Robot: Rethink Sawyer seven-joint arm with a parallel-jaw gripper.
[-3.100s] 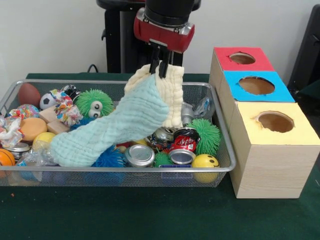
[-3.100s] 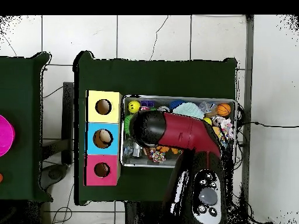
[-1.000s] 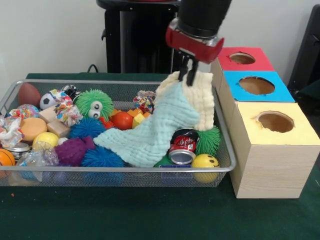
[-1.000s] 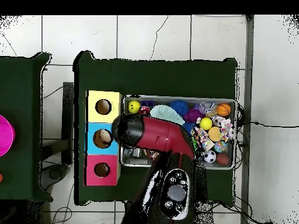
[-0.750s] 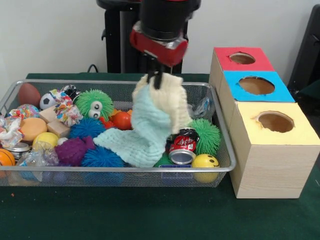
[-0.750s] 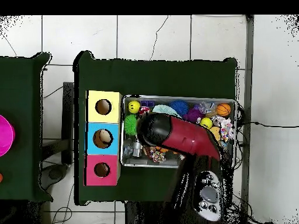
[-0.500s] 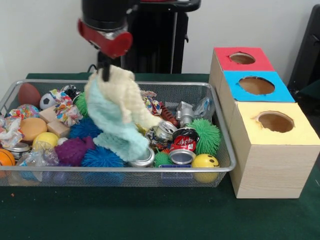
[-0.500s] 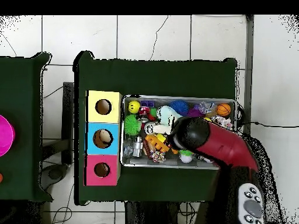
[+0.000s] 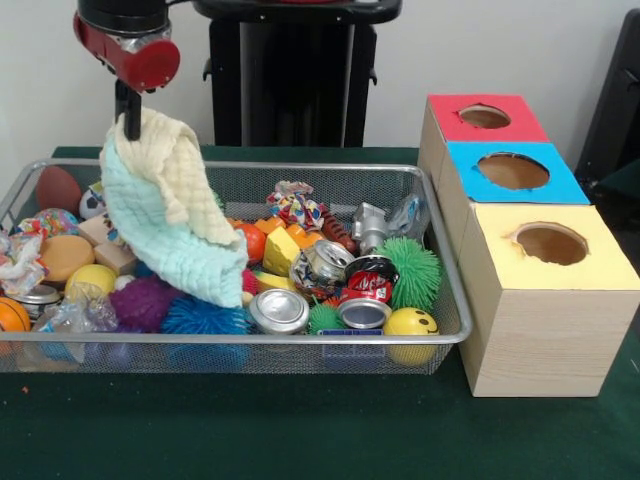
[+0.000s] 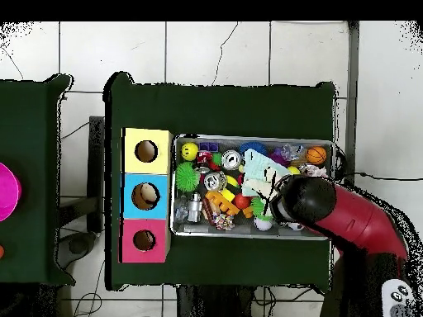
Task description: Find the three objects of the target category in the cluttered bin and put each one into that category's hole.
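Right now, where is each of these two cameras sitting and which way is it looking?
Front view: low, across the table, facing the mesh bin and three hole boxes; shows the gripper holding a cloth, with the pedestal behind.
Overhead view: above, looking straight down on the bin; shows the red arm entering from lower right.
Shared: bin, cloth, yellow box.

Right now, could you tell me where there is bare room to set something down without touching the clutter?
The green table is bare in front of the wire bin, and again behind it up to the boxes. Inside the bin it is crowded edge to edge with balls and cans. The gripper holds the cloth over the bin's left part.
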